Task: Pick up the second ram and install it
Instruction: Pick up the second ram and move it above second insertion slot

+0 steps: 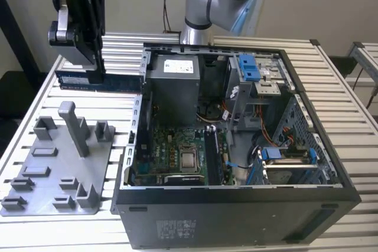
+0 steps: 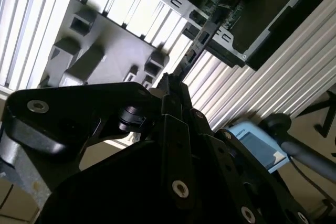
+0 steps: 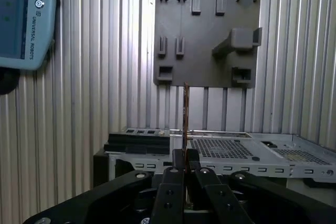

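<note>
The second ram (image 1: pixel 80 80), a long dark stick with a pale label, hangs level above the slatted table, between the grey fixture tray (image 1: pixel 53 169) and the open computer case (image 1: pixel 236 199). My gripper (image 1: pixel 94 66) is shut on its upper edge, at the exterior view's upper left. In the first wrist view the ram (image 3: pixel 186 111) shows edge-on, rising from between the black fingers (image 3: pixel 173 174). In the second wrist view the ram (image 2: pixel 199 38) runs from the gripper (image 2: pixel 170 90) toward the case wall. The motherboard (image 1: pixel 177 154) lies inside the case.
A grey power-supply box (image 1: pixel 177 87) stands in the case beside blue drive brackets (image 1: pixel 251 66). The fixture tray (image 3: pixel 207 30) has upright posts (image 1: pixel 74 125). A pale blue teach pendant (image 3: pixel 26 19) is held up at the table's edge. The arm's base (image 1: pixel 198 28) stands behind the case.
</note>
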Available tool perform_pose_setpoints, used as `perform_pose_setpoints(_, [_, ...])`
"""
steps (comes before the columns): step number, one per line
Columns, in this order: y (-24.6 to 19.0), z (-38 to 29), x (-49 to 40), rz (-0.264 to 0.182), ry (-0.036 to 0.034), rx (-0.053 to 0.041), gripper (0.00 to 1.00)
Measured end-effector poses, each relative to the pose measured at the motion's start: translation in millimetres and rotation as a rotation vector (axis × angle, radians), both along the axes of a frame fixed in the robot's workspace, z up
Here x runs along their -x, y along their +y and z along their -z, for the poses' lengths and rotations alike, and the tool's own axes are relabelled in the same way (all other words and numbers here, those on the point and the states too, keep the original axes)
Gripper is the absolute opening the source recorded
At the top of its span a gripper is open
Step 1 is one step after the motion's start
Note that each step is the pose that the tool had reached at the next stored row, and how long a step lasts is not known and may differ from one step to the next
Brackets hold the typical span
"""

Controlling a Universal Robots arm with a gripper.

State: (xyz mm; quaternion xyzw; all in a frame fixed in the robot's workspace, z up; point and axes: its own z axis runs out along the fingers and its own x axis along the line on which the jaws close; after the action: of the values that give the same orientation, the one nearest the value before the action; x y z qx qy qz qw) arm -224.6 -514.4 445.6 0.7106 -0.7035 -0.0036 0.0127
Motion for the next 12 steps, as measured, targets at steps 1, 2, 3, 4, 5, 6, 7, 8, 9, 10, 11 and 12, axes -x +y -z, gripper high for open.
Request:
perform_pose_setpoints(1, [0.0,-0.1,-4.5,0.0,0.0004,0.0,0.14])
perform_pose_setpoints(2, [0.0,-0.1,-8.9,0.0,0.0008,-0.0001,0.14])
perform_pose_setpoints(3, [0.0,-0.1,-13.5,0.0,0.0012,-0.0001,0.14])
perform_pose_setpoints(4, [0.0,-0.2,-18.1,-0.001,0.0018,0.0,0.14])
perform_pose_setpoints(5, [0.0,-0.3,-22.6,-0.001,0.0022,-0.0001,0.14])
perform_pose_setpoints(6, [0.0,-0.3,-27.4,-0.001,0.0026,-0.0001,0.14])
perform_pose_setpoints(7, [0.0,-0.4,-31.8,-0.001,0.003,-0.0001,0.14])
perform_pose_setpoints(8, [0.0,-0.4,-36.3,-0.002,0.0034,0.0,0.14])
perform_pose_setpoints(9, [0.0,-0.5,-40.9,-0.002,0.0038,0.0,0.14])
perform_pose_setpoints(10, [0.0,-0.5,-45.4,-0.002,0.0041,-0.0001,0.14])
perform_pose_setpoints(11, [0.0,-0.6,-49.8,-0.002,0.0045,0.0,0.14])
perform_pose_setpoints(12, [0.0,-0.7,-54.6,-0.002,0.0049,0.0,0.14])
